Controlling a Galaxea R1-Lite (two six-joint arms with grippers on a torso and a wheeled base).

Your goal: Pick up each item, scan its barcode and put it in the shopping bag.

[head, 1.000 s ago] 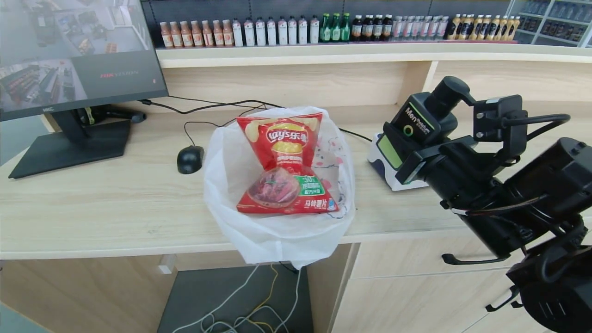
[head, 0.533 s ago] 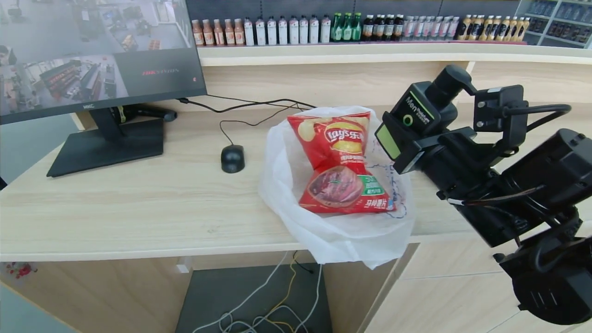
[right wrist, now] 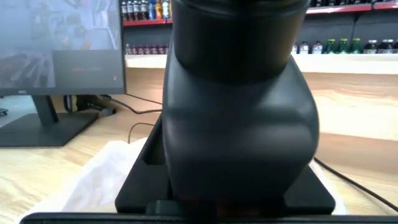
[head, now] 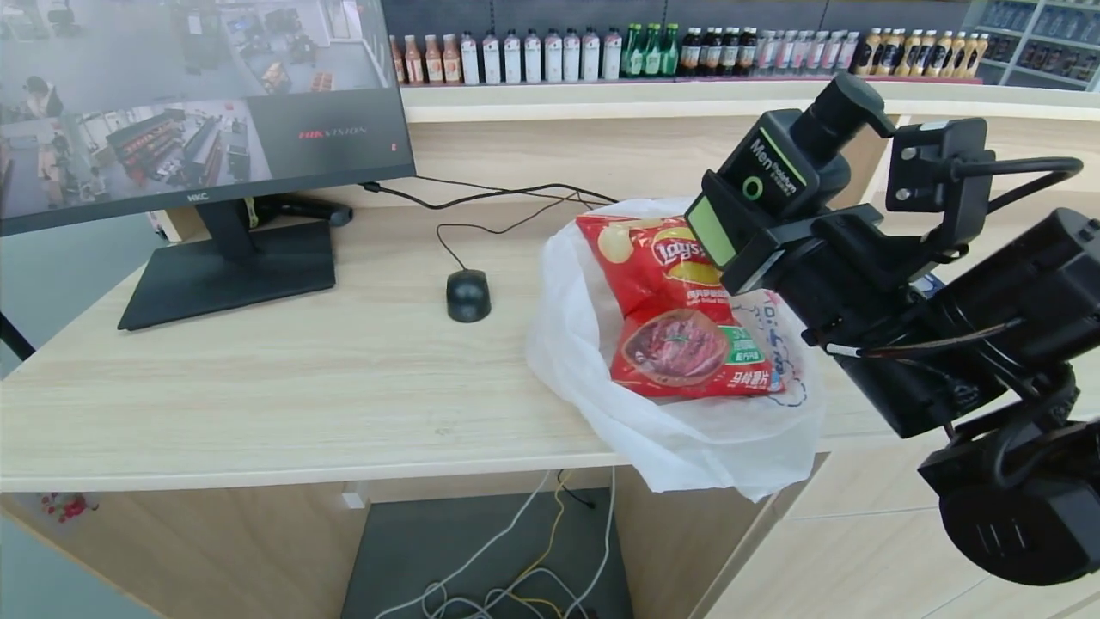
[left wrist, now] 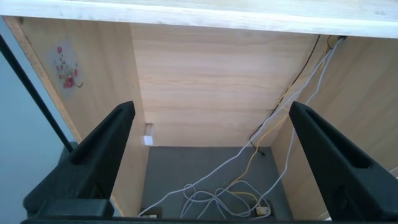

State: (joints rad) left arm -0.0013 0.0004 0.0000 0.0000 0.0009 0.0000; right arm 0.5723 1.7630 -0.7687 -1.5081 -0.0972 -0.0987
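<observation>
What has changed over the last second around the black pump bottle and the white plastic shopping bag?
The right gripper, shut on the black pump bottle, has carried it up and towards the white plastic shopping bag. The head camera swung too, so the whole scene slid sideways. The red crisp packet stayed in the bag, and the black computer mouse stayed put.

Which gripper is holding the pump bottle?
The right gripper, shut on the pump bottle near the shopping bag; the left gripper is open and empty, low before the counter.
</observation>
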